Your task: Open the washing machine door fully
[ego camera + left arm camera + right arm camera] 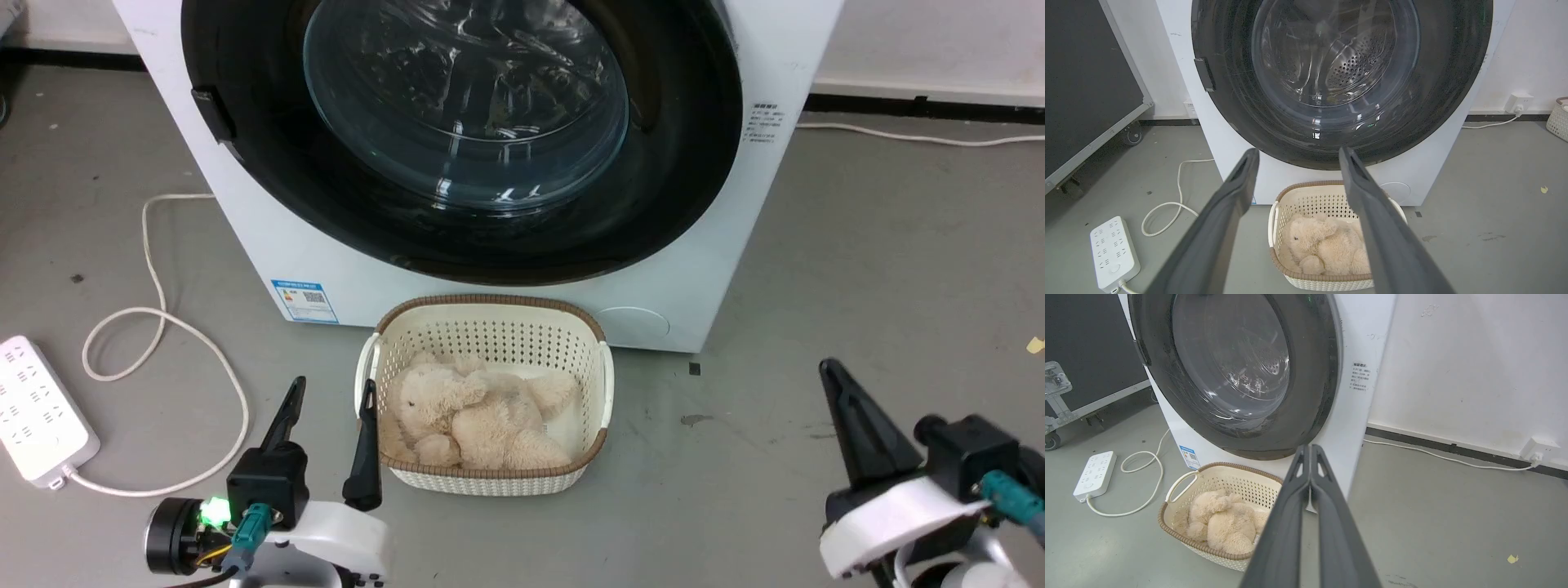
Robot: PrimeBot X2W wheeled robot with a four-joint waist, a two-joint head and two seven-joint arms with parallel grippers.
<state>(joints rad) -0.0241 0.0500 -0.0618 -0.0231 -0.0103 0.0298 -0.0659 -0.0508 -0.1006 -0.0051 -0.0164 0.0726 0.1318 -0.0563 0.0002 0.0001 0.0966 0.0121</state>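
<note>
Gleaming against its cabinet, the very large round glossy black washing machine door (465, 122) lies flat on the front of the big white front-loading washing machine (702, 269). Its bulging clear glass bowl catches streaky reflections, and the left wrist view shows a perforated steel drum behind it. A small black block-shaped catch (214, 114) sits on the door's left edge. A small blue label (304, 300) is stuck low on the smooth white panel.

Just in front of the machine on the matt grey floor (857, 286) stands a cream perforated plastic basket with a brown woven-look rim (490, 304), and a fluffy beige plush bear (473, 416) lies curled inside. To the left a white power strip (37, 408) lies flat, its pale cable (155, 327) looping loosely. White walls with a black skirting strip close the room.

The left pincer (333, 382) hangs low beside the basket, its long dark fingers apart and empty. The right pincer (1309, 451) has its tips pressed together on nothing — both well short of the door.
</note>
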